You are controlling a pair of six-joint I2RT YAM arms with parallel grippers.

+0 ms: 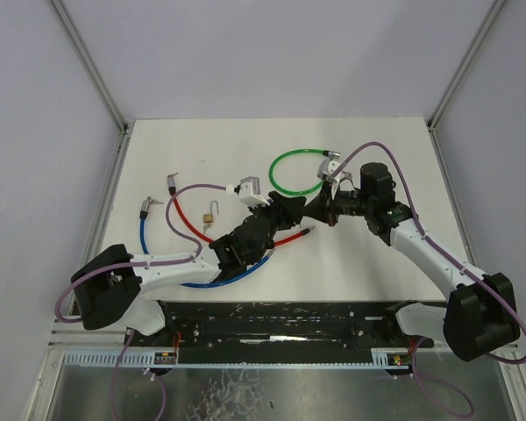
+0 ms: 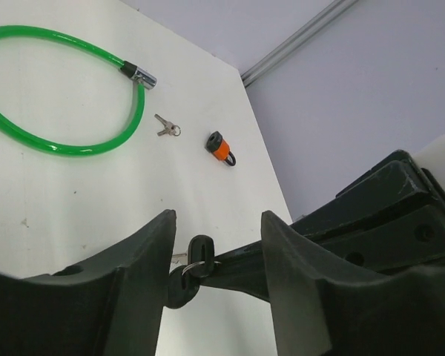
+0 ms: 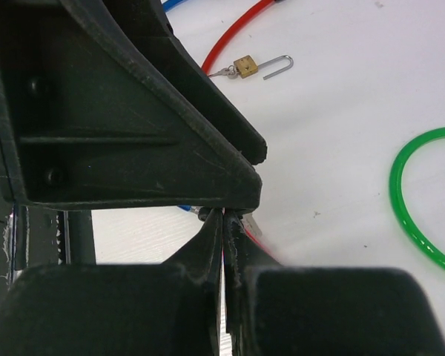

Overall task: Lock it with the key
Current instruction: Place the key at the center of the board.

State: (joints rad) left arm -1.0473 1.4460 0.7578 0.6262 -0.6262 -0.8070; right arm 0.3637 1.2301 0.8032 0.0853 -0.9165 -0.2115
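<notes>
White table (image 1: 245,149), pale grey walls (image 1: 272,53), key (image 2: 182,285)

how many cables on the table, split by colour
green cable: 1
red cable: 1
blue cable: 1
total: 3

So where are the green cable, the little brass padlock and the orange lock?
green cable (image 2: 74,152), left wrist view, on the lower curve of its loop.
brass padlock (image 3: 245,67), right wrist view, on its square body.
orange lock (image 2: 219,147), left wrist view, on its orange body.
</notes>
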